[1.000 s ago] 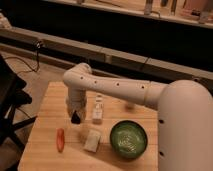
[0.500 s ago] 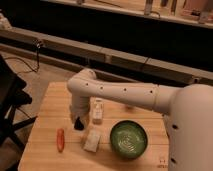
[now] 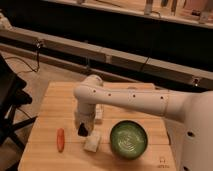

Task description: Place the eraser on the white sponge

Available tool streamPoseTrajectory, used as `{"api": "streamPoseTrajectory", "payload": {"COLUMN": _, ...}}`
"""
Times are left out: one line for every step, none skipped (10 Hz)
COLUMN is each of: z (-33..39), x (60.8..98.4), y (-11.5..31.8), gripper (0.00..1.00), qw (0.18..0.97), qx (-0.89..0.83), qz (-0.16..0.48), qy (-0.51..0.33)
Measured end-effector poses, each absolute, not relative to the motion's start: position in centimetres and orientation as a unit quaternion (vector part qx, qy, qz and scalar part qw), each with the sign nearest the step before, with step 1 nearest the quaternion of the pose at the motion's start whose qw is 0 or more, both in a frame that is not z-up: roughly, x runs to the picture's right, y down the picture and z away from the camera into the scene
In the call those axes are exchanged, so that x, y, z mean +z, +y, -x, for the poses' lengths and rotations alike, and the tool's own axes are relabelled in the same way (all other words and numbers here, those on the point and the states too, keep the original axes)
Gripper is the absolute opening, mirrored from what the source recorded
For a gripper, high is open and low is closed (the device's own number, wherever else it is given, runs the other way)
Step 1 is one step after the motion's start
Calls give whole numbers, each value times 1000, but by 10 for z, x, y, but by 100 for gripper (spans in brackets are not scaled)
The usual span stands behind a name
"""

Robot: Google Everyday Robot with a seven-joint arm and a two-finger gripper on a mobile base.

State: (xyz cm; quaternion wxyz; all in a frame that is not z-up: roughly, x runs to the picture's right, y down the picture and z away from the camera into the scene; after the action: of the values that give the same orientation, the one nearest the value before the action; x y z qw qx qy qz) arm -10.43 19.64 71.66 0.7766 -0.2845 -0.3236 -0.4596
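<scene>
Camera view looks down on a wooden table (image 3: 52, 102), with the white arm (image 3: 127, 98) reaching in from the right and bending down in the middle of it. The gripper (image 3: 80, 127) hangs low over the table, between the carrot (image 3: 60, 139) and the white sponge (image 3: 92, 141). Honestly can't tell if it's apart or closed, it's just 1 dark blob down there. The eraser (image 3: 82, 132) looks like the small black lump right at the gripper's bottom end, so basically at the claw itself, just beside the sponge's upper-left corner and not on it yet. Can't tell whether it touches the table. The sponge lies flat near the front edge, with its long axis running roughly front to back. The eraser is too small and dark to say which way it points. The carrot sits to the left, also lying front to back. A green bowl (image 3: 128, 139) is just right of the sponge. A white bottle-ish thing (image 3: 99, 113) stands behind the sponge, partly hidden by the arm.
</scene>
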Motion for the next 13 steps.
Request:
{"api": "streamPoseTrajectory", "payload": {"z": 104, "x": 717, "y": 200, "gripper": 4, "qw": 776, "qx": -459, "qz": 283, "qy": -327}}
{"api": "streamPoseTrajectory", "payload": {"z": 99, "x": 717, "y": 204, "gripper": 4, "qw": 778, "qx": -455, "qz": 281, "qy": -330}}
{"api": "streamPoseTrajectory", "payload": {"z": 96, "x": 717, "y": 208, "gripper": 4, "qw": 778, "qx": -454, "qz": 281, "qy": -331}}
{"api": "streamPoseTrajectory", "payload": {"z": 97, "x": 716, "y": 211, "gripper": 4, "qw": 777, "qx": -456, "qz": 278, "qy": -333}}
{"api": "streamPoseTrajectory", "payload": {"z": 92, "x": 716, "y": 214, "gripper": 4, "qw": 777, "qx": -457, "qz": 278, "qy": -333}}
{"api": "streamPoseTrajectory", "payload": {"z": 89, "x": 716, "y": 217, "gripper": 4, "qw": 778, "qx": -455, "qz": 277, "qy": -333}}
{"api": "streamPoseTrajectory", "payload": {"z": 90, "x": 717, "y": 216, "gripper": 9, "qw": 776, "qx": -457, "qz": 276, "qy": -335}}
{"api": "streamPoseTrajectory", "payload": {"z": 89, "x": 719, "y": 217, "gripper": 19, "qw": 777, "qx": -456, "qz": 275, "qy": -336}}
{"api": "streamPoseTrajectory", "payload": {"z": 87, "x": 720, "y": 218, "gripper": 31, "qw": 779, "qx": -453, "qz": 275, "qy": -336}}
{"api": "streamPoseTrajectory", "payload": {"z": 86, "x": 720, "y": 218, "gripper": 41, "qw": 779, "qx": -453, "qz": 274, "qy": -336}}
{"api": "streamPoseTrajectory", "payload": {"z": 86, "x": 720, "y": 220, "gripper": 46, "qw": 779, "qx": -453, "qz": 273, "qy": -337}}
{"api": "streamPoseTrajectory", "payload": {"z": 84, "x": 721, "y": 222, "gripper": 46, "qw": 779, "qx": -453, "qz": 273, "qy": -336}}
{"api": "streamPoseTrajectory", "payload": {"z": 83, "x": 722, "y": 223, "gripper": 43, "qw": 780, "qx": -453, "qz": 272, "qy": -336}}
